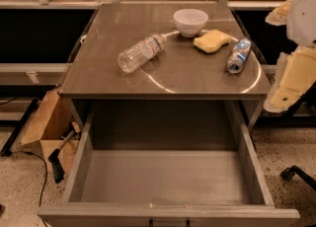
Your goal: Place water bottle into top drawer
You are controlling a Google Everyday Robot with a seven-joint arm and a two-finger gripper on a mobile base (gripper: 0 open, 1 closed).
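the water bottle (pixel 140 53) lies on its side on the tabletop (pixel 197 80), at about 10 o'clock from its middle, white cap pointing toward 2 o'clock, near the white bowl (pixel 190 21)

a yellow sponge (pixel 211 40) and a blue-and-white can (pixel 238 56) lie toward 2 o'clock

the top drawer (pixel 168 176) stands pulled open at 6 o'clock

the robot arm (pixel 291 80) shows at the 3 o'clock edge; the hand itself is in sight there, wide open

Warm, dim light from above draws a bright curved glare arc across the tabletop (pixel 98 80), shadows the back wall of the top drawer (pixel 163 176), and tints the gripper (pixel 289 85) at 3 o'clock yellow.
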